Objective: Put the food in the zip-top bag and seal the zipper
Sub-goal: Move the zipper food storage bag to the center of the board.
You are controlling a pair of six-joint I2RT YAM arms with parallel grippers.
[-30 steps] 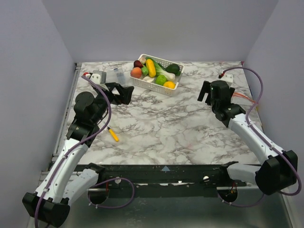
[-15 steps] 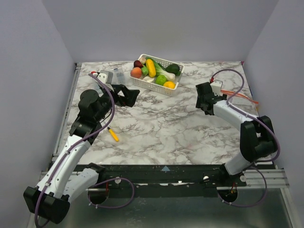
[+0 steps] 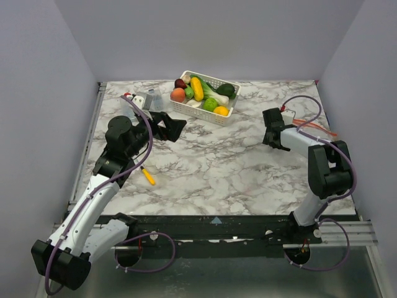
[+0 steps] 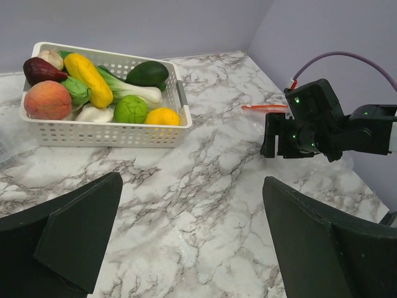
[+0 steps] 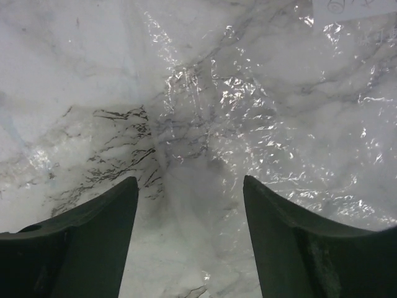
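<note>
The food lies in a white slotted basket (image 3: 224,118) at the back middle: a yellow squash (image 3: 197,89), a peach (image 3: 178,94), a green ball (image 3: 210,104), an orange (image 3: 221,110), a dark purple piece (image 3: 180,83); they also show in the left wrist view (image 4: 90,77). The clear zip-top bag (image 5: 260,112) lies flat on the marble at the right. Its red-orange zipper (image 3: 319,128) runs behind the right arm (image 4: 263,107). My right gripper (image 3: 270,138) is open and empty just above the bag (image 5: 190,180). My left gripper (image 3: 172,127) (image 4: 191,180) is open and empty, left of the basket.
A small yellow-handled tool (image 3: 147,176) lies on the marble near the left arm. A clear compartment box (image 3: 149,99) stands at the back left, beside the basket. Grey walls close in the table on three sides.
My right arm has folded and lowered its gripper down onto the bag area. My left gripper has moved a little to the right, toward the basket.
</note>
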